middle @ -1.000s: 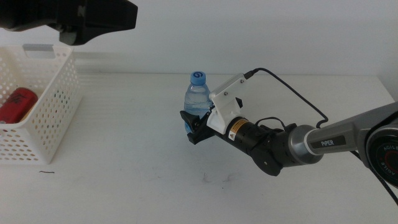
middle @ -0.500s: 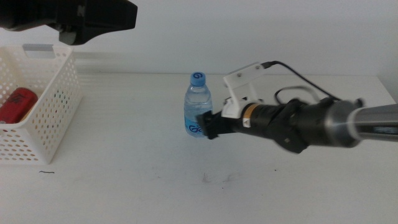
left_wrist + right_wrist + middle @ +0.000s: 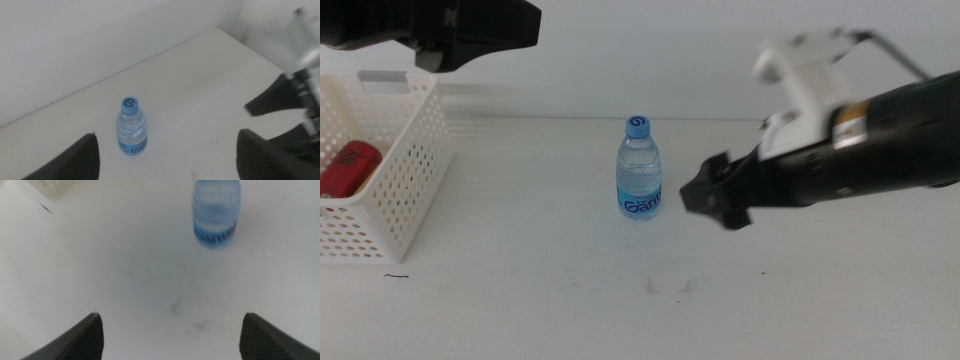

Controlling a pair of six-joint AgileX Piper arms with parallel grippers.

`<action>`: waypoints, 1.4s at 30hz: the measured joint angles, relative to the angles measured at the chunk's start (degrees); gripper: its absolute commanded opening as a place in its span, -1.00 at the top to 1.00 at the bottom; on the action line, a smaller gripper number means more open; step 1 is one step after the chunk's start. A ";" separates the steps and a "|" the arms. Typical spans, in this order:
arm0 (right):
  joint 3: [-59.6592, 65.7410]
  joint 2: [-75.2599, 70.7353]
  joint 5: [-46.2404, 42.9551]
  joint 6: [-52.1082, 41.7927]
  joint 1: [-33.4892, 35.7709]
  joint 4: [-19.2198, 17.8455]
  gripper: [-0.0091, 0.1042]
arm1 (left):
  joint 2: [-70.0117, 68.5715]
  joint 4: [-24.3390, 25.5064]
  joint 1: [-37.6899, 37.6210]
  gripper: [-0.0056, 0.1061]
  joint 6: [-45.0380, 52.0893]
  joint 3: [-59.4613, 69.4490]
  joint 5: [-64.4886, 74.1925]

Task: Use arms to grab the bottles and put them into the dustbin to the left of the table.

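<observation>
Standing upright mid-table, the water bottle (image 3: 640, 168) sits untouched between the right gripper (image 3: 715, 195) just right, jaws spread, and the left gripper (image 3: 165, 150), splayed above the dustbin (image 3: 380, 200)

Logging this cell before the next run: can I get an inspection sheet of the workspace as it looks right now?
Surface: white table, faint dark scuff marks near the front.
Job's things: clear water bottle upright mid-table, blue cap on, untouched; red soda can lying inside the white perforated dustbin at the table's left.
Clutter: nothing seen.
Grippers: right gripper open, empty, blurred, right of the bottle and apart from it; left gripper open, empty, raised above the dustbin end.
Cables: black cable on the right arm's housing.
Surroundings: plain white wall behind.
</observation>
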 measured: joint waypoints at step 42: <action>0.13 -4.98 0.38 -0.59 0.00 2.58 -0.56 | 11.23 32.01 -19.88 -0.78 -33.14 60.66 -90.94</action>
